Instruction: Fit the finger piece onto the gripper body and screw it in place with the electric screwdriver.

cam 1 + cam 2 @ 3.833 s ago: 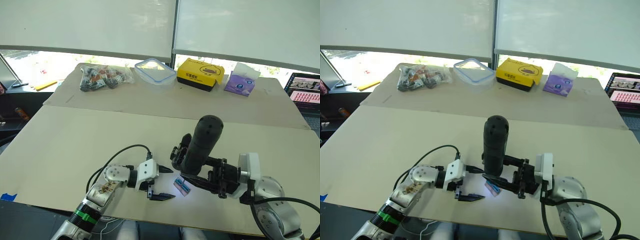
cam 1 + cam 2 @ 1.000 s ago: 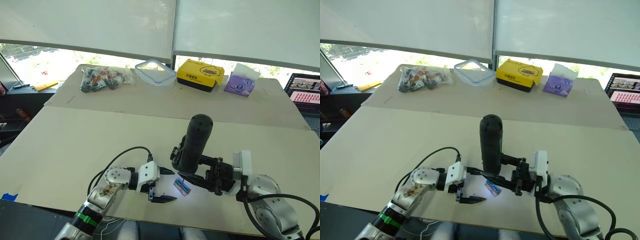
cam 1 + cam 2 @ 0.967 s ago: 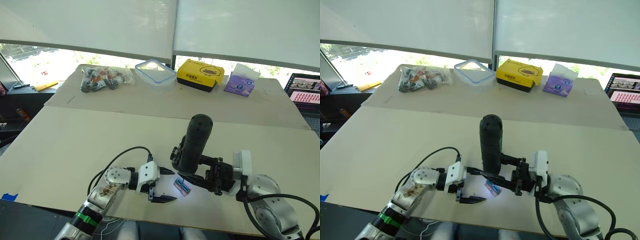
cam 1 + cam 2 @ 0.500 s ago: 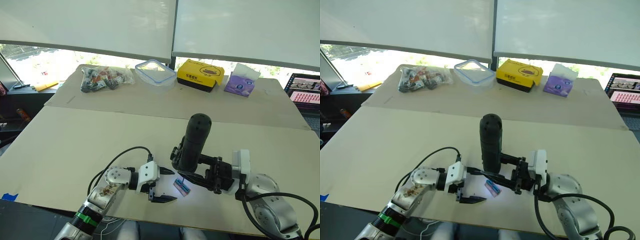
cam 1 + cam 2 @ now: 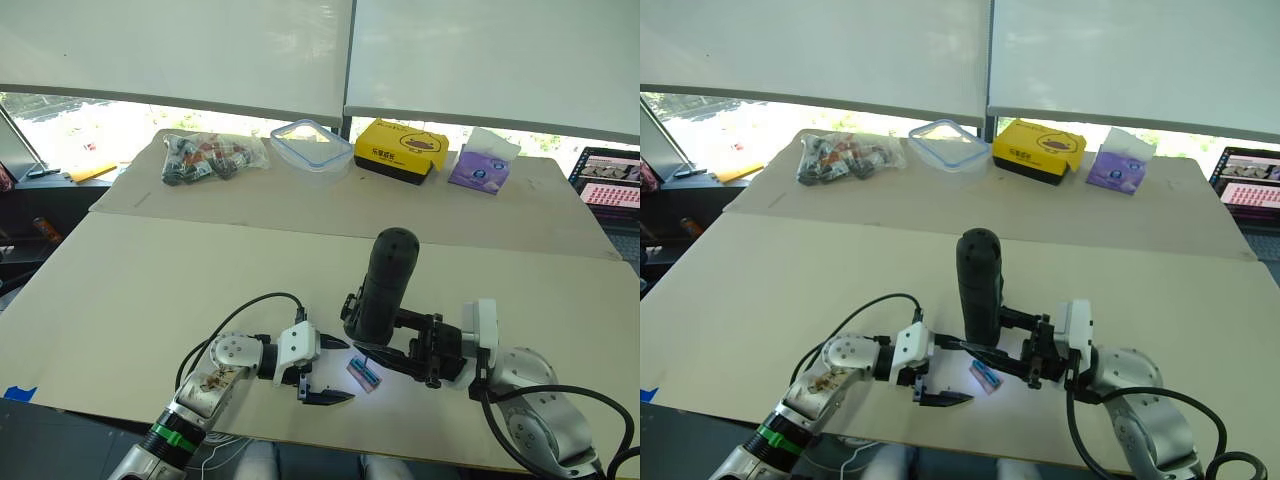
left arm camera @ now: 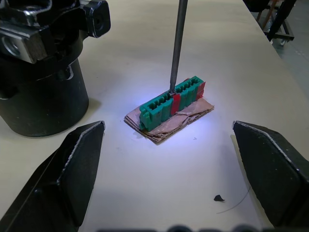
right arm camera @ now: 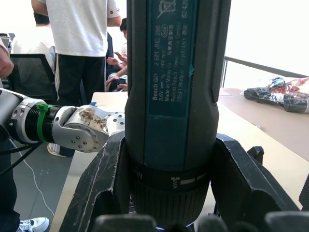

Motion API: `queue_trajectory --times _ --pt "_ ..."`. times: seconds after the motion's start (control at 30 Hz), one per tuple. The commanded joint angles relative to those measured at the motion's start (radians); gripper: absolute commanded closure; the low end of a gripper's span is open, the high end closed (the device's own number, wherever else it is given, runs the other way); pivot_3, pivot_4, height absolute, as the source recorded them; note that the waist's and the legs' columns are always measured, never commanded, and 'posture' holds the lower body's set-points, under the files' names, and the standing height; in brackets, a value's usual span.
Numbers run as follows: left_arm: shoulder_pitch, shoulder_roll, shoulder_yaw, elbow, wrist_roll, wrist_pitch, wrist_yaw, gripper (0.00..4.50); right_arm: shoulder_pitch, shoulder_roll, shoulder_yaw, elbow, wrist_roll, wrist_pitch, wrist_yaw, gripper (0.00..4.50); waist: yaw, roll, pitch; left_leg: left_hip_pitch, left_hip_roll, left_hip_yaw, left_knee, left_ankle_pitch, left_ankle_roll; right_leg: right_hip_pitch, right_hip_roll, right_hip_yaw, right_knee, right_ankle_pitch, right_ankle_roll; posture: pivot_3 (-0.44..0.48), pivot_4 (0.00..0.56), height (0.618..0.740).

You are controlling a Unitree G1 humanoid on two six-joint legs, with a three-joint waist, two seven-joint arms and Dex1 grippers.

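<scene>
Right gripper (image 7: 169,193) clamping upright electric screwdriver (image 5: 384,283), bit on green block (image 6: 170,101); left gripper (image 6: 169,169) spread, empty.

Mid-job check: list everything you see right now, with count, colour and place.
thick dark navy cylindrical electric screwdriver: 1, upright at the near table edge, bit tip on the green block
black round-based gripper body: 1, standing beside the block
green and red ribbed block on a cardboard scrap: 1, lit, between the grippers
beige table: 1
clear bag of small parts: 1, far left
clear plastic box with blue rim: 1, far middle
yellow carton: 1, beside it
purple tissue pack: 1, far right
laptop screen: 1, right edge
person in a white shirt: 1, standing beyond the table
left gripper: open, straddling the block
right gripper: shut on the screwdriver
</scene>
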Motion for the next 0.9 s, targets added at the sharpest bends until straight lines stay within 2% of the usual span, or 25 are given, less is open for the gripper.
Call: queue_trajectory --times 0.03,0.43,0.6,0.67,0.77,0.9 --pt "0.016 -0.001 -0.03 0.009 0.008 0.017 0.0 0.03 -0.02 -0.014 -0.025 -0.025 0.047 0.017 0.005 2.6 0.0 0.0 0.0 0.0 0.0 0.0 0.0 0.0 0.0 0.0 0.0 0.0 0.0 0.0 0.0 0.0 0.15 0.74" --pt "0.059 0.037 0.077 -0.07 -0.119 -0.008 -0.04 0.03 -0.057 -0.041 -0.091 -0.124 0.196 0.11 -0.046 2.6 -0.008 0.0 0.0 0.0 0.0 0.0 -0.001 0.0 0.0 -0.001 0.0 0.0 0.001 0.0 0.0 0.0 0.15 0.74" --pt "0.072 0.095 0.152 -0.14 -0.225 0.011 -0.088 0.03 -0.072 -0.074 -0.15 -0.17 0.279 0.161 -0.086 2.6 -0.006 -0.001 0.001 -0.001 0.0 0.0 0.0 0.0 0.0 -0.002 0.0 0.0 0.001 0.0 0.0 0.0 0.15 0.74" --pt "0.057 0.125 0.22 -0.157 -0.323 0.045 -0.135 0.03 -0.081 -0.101 -0.185 -0.202 0.34 0.197 -0.115 2.6 -0.006 -0.002 0.002 -0.001 0.0 0.0 0.0 0.0 0.0 -0.002 0.0 0.0 0.001 0.0 0.0 0.0 0.15 0.74" --pt "0.052 0.146 0.285 -0.198 -0.415 0.1 -0.137 0.03 -0.093 -0.131 -0.224 -0.236 0.402 0.231 -0.15 2.6 -0.007 -0.002 0.002 -0.001 0.0 0.0 0.0 0.0 0.0 -0.002 0.0 0.0 0.001 0.0 0.0 0.0 0.15 0.74" --pt "0.041 0.189 0.343 -0.242 -0.479 0.166 -0.132 0.03 -0.118 -0.182 -0.291 -0.261 0.498 0.271 -0.2 2.6 -0.007 -0.003 0.003 -0.001 0.0 0.0 -0.001 0.0 0.0 -0.002 0.0 0.0 0.001 0.0 0.0 0.0 0.15 0.74"
